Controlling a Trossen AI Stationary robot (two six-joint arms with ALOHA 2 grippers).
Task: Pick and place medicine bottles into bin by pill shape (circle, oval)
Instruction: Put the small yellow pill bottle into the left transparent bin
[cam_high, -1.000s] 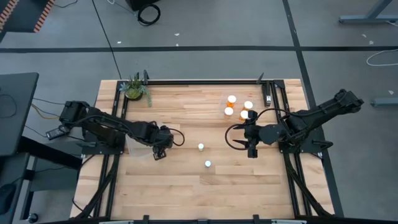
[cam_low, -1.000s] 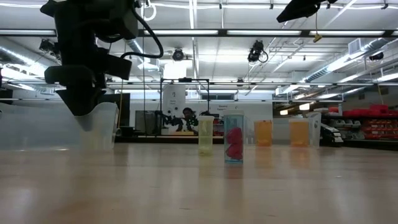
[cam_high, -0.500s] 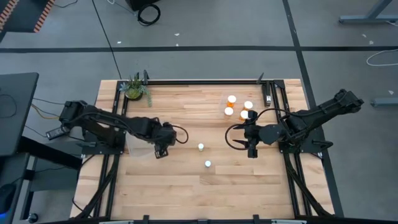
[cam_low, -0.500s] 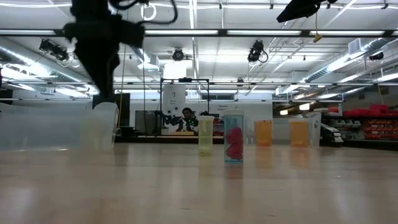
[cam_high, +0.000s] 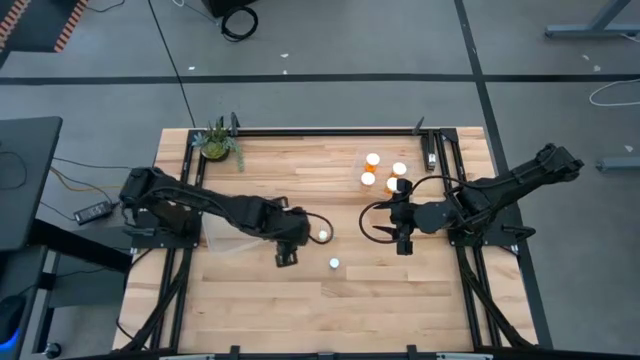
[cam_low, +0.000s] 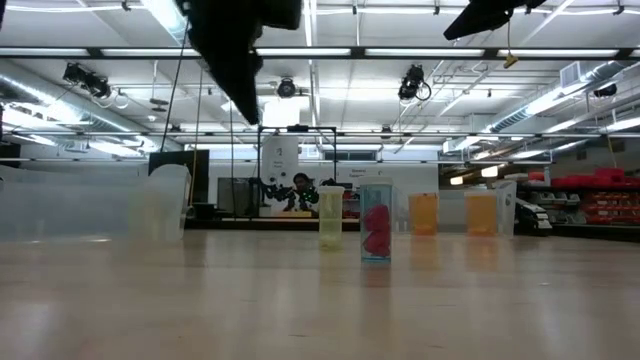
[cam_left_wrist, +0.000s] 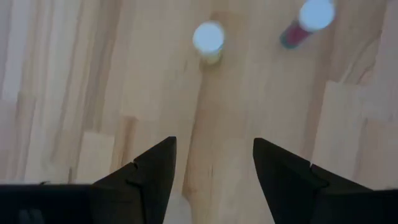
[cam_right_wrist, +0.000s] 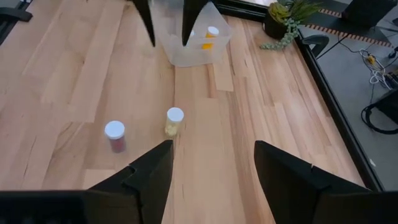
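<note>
Two white-capped medicine bottles (cam_high: 323, 236) (cam_high: 334, 264) are seen loose at the centre of the table (cam_high: 300, 310). Four more (cam_high: 373, 159) (cam_high: 399, 168) (cam_high: 368, 179) (cam_high: 392, 184) are grouped in a clear bin (cam_high: 362, 155) toward two o'clock. The left gripper (cam_high: 284, 258) is held above the wood at nine o'clock of the nearer loose bottle, fingers apart and empty. The right gripper (cam_high: 404, 243) is parked at three o'clock, fingers likewise spread. A second clear bin (cam_right_wrist: 196, 38) is seen at the left side.
</note>
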